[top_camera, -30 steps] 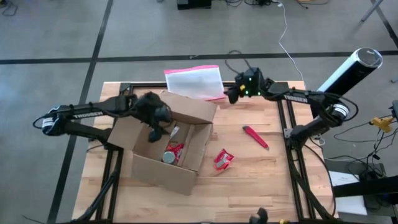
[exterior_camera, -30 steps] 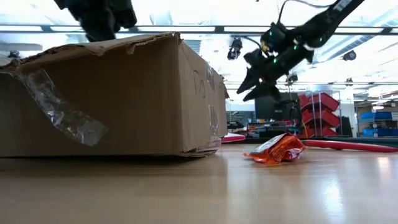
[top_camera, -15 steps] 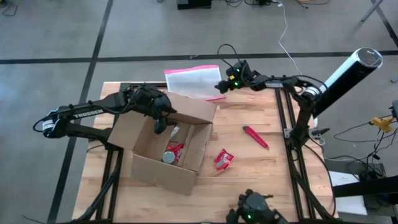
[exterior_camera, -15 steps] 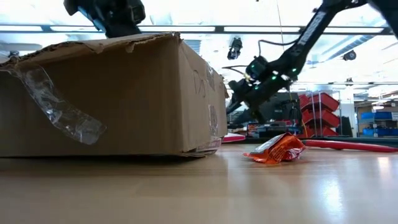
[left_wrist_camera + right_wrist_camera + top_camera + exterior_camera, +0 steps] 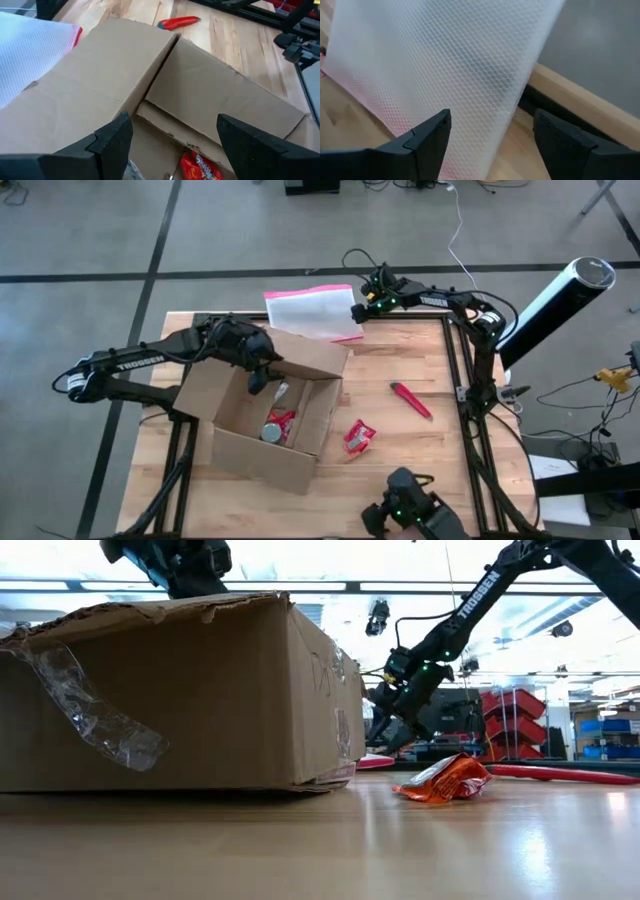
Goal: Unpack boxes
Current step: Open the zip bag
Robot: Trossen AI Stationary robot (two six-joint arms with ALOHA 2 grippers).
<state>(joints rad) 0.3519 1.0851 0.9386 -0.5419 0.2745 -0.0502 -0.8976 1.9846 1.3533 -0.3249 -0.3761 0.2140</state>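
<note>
Overhead, the left claw (image 5: 258, 375) gapes above the cardboard box (image 5: 268, 415); the right claw (image 5: 357, 311) spreads over the pouch (image 5: 312, 311).

L claw (image 5: 258, 377) fingers apart, pointing down; R claw (image 5: 357, 311) fingers apart, arm outstretched.

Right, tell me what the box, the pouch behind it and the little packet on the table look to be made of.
Box: brown corrugated cardboard, matte, with torn edges and clear tape hanging off. Pouch: translucent plastic with a honeycomb texture and pink edge, probably padded film. Snack packet: glossy orange-red foil or plastic, crinkled and catching light.
</note>
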